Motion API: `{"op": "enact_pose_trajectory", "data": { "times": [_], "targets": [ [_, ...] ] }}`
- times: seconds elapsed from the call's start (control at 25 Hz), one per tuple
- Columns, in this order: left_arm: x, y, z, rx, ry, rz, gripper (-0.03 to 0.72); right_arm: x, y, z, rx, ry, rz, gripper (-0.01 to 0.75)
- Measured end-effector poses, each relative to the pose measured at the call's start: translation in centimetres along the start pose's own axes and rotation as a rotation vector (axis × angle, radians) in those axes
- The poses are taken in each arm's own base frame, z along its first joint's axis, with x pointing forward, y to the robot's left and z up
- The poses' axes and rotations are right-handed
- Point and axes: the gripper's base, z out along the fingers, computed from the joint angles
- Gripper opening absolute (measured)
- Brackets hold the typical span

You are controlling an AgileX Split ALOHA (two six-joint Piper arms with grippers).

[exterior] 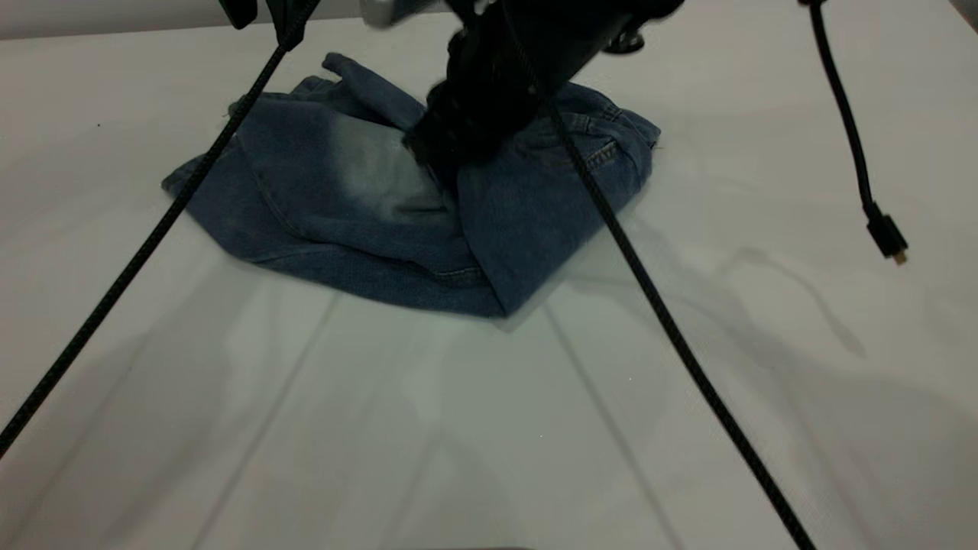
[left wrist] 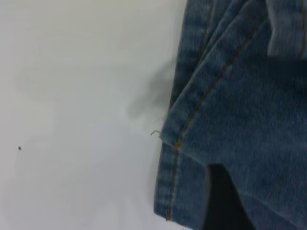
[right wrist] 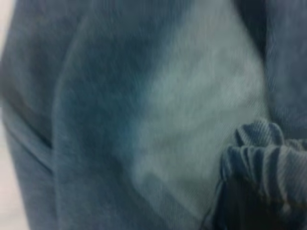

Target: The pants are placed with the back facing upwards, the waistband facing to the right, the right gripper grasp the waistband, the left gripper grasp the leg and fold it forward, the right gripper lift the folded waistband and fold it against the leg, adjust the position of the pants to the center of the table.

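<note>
Jaws of the right gripper [exterior: 443, 156], mid-frame, look clamped on bunched waistband [right wrist: 261, 153]. Left gripper [left wrist: 223, 201]: can't tell. Pants [exterior: 336, 206] look only partly folded; finishing the fold and centering on the table [exterior: 458, 428] remain, I reckon.

I am seeing the short blue denim pants [exterior: 397, 221] lying partly folded in a rumpled heap on the far half of the large plain white-grey table [exterior: 489, 428]. A faded pale patch is facing up near the middle. The ruffled, gathered denim waistband [right wrist: 261, 153] is bunching up against that pale patch. A stitched hem corner [left wrist: 180, 139] is resting flat on the tabletop.
</note>
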Motion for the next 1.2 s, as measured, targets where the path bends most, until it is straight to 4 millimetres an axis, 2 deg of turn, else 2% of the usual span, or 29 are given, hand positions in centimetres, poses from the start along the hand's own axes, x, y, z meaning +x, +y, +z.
{"op": "enact_pose_trajectory", "data": {
  "times": [0.2, 0.32, 0.48, 0.64, 0.88, 1.2],
  "targets": [
    [0.5, 0.2, 1.7, 0.0, 0.043, -0.003, 0.38, -3.0, -2.4, -4.8, -0.025, -0.066, 0.025, 0.083],
    [0.9, -0.1, 4.0, 0.005, 0.083, 0.003, 0.38, -3.6, -4.3, -7.0, -0.035, -0.079, 0.048, 0.083],
    [1.5, -0.9, 6.9, 0.015, 0.124, 0.014, 0.38, -3.8, -6.1, -8.8, -0.031, -0.083, 0.056, 0.083],
    [2.1, -1.9, 9.1, 0.058, 0.15, 0.002, 0.38, -3.9, -7.0, -10.0, -0.024, -0.091, 0.059, 0.083],
    [1.5, -3.9, 9.1, 0.135, 0.116, 0.004, 0.379, -4.2, -7.2, -10.8, -0.018, -0.093, 0.034, 0.083],
    [0.7, -9.4, 7.9, 0.201, 0.068, 0.093, 0.379, -4.3, -7.2, -11.1, -0.02, -0.093, 0.026, 0.083]
  ]
}}
